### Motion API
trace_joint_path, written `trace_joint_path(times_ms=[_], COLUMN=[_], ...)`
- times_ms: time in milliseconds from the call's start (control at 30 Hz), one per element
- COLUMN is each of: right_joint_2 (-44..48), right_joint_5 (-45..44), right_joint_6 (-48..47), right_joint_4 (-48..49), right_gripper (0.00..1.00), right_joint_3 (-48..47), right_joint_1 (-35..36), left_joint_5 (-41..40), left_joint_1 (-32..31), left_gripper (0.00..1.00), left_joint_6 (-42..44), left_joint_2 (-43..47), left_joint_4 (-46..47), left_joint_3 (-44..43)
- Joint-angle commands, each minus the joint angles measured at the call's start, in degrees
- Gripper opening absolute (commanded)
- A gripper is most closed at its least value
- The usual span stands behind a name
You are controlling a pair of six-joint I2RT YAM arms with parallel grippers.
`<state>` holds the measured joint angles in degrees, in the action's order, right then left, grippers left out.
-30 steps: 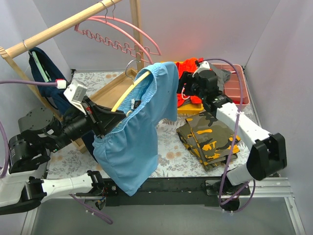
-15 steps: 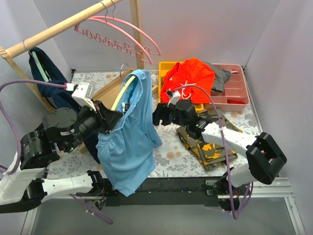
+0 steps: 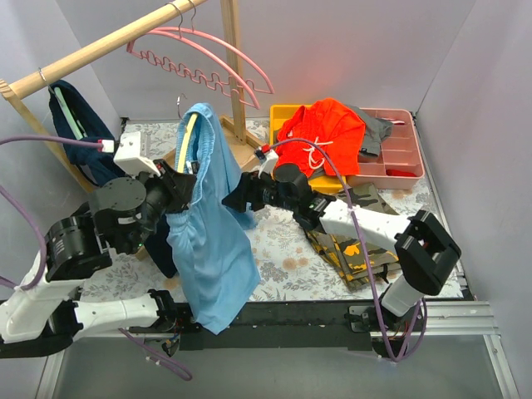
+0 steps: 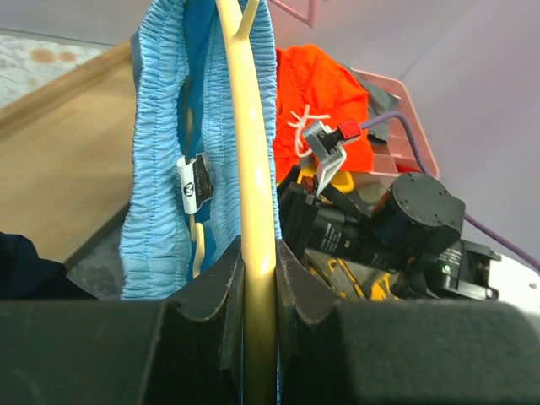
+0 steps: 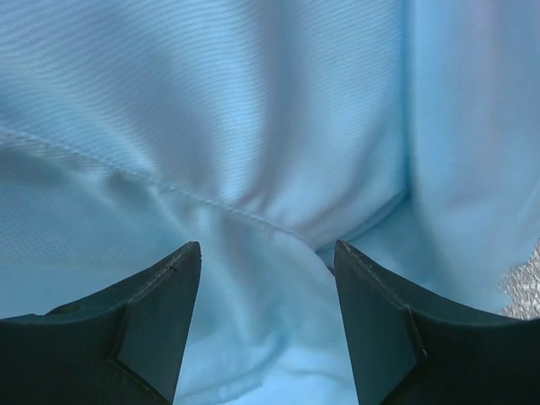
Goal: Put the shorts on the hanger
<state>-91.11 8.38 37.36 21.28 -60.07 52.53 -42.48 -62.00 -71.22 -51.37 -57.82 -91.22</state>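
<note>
Top external view: your left gripper [image 3: 179,189] sits left of centre. The shorts [image 3: 212,249] hang from the hanger [image 3: 190,137] it carries and drape down toward the bottom edge. Your right gripper [image 3: 235,193] reaches in from the right and meets the blue cloth at mid-height. The orange shorts [image 3: 320,125] lie at upper right, and the camouflage shorts [image 3: 357,241] lie flat at right of centre.

Left wrist view: the jaws are clamped on the hanger's yellow bar, which runs straight up the middle of the frame. The gathered waistband shows on both sides of it.

Right wrist view: the fingers stand apart. Blue fabric fills everything beyond them, and a seam crosses the middle. Whether the pads touch the cloth, you cannot tell.

The shorts look threaded onto the hanger, so you seem to be carrying the hanger to the rack. The next move likely calls for hooking the hanger on the rail, gently, before your left lets go of the bar. Too hard a tug could slide the waistband off.
</note>
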Motion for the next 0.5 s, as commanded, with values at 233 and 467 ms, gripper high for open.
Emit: trace_joint_path(times_ms=[233, 467], right_joint_2=[-5.4, -5.0], right_joint_5=[3.3, 3.4], right_joint_6=[-1.4, -3.1], right_joint_4=[-5.0, -9.7], right_gripper=[0.72, 0.72], right_joint_3=[-11.3, -14.0], right_joint_1=[0.6, 0.8], left_joint_5=[-22.8, -30.0], left_joint_1=[0.0, 0.8], left_gripper=[0.00, 0.00], left_joint_6=[11.5, 29.9], left_joint_2=[-9.2, -15.2], left_joint_4=[17.2, 34.4], left_joint_3=[-3.6, -2.6])
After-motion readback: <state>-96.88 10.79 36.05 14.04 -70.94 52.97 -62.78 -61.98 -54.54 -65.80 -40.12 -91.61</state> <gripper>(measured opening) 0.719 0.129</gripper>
